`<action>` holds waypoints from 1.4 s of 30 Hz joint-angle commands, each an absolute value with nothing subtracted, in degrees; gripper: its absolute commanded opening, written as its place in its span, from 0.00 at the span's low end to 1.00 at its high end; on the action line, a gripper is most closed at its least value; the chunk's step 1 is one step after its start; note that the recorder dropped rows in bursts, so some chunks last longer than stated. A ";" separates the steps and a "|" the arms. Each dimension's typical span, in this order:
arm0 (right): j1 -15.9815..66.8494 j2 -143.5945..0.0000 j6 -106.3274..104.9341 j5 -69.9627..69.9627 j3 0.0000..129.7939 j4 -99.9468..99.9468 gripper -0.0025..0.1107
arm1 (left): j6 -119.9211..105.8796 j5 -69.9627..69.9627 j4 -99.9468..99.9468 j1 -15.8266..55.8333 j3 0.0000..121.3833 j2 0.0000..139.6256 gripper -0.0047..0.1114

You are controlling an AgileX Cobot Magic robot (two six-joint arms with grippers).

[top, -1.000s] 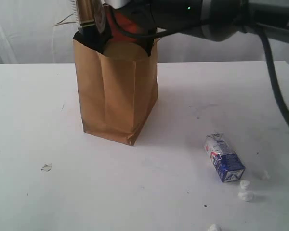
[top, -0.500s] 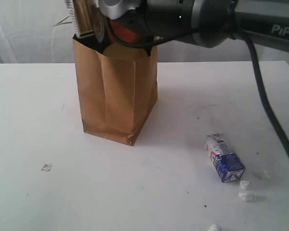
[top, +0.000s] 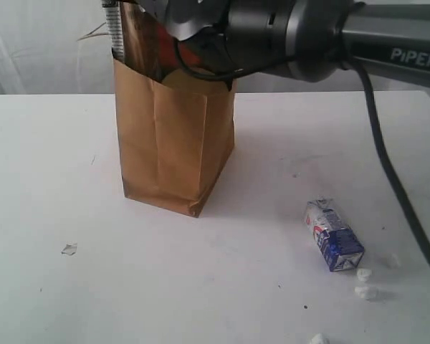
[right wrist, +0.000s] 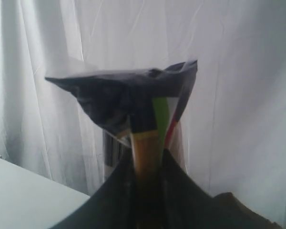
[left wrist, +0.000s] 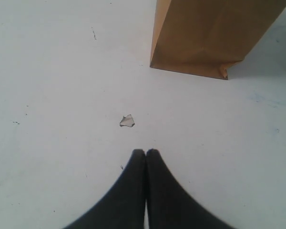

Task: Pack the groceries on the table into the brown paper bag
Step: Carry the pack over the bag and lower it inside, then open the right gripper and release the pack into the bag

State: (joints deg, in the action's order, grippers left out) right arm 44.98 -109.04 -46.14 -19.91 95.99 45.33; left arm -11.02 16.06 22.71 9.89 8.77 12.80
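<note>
White curtains [right wrist: 238, 95] back the right gripper [right wrist: 147, 164] clamped on spaghetti packet [right wrist: 128, 90].

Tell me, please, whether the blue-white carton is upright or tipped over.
Tipped over: the carton lies flat on the table, long side down.

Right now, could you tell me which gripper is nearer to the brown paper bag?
Right. The right gripper, shut on the spaghetti packet, is at the top of the brown paper bag; the left gripper hangs shut over the table, clear of its base.
</note>
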 commanded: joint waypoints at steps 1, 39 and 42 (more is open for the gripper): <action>44.23 -107.58 -45.99 -26.30 96.55 42.96 0.02 | -10.71 16.20 23.05 10.09 8.59 12.42 0.04; 43.82 -115.46 -41.73 -16.81 96.55 41.38 0.08 | -10.71 16.20 23.05 10.09 8.59 12.42 0.04; 43.82 -115.46 -41.73 -16.61 96.55 41.38 0.17 | -10.71 16.20 23.05 10.09 8.59 12.42 0.04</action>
State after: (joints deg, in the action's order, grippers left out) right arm 43.98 -115.89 -41.50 -16.26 95.95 41.96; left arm -11.02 16.06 22.71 9.89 8.77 12.80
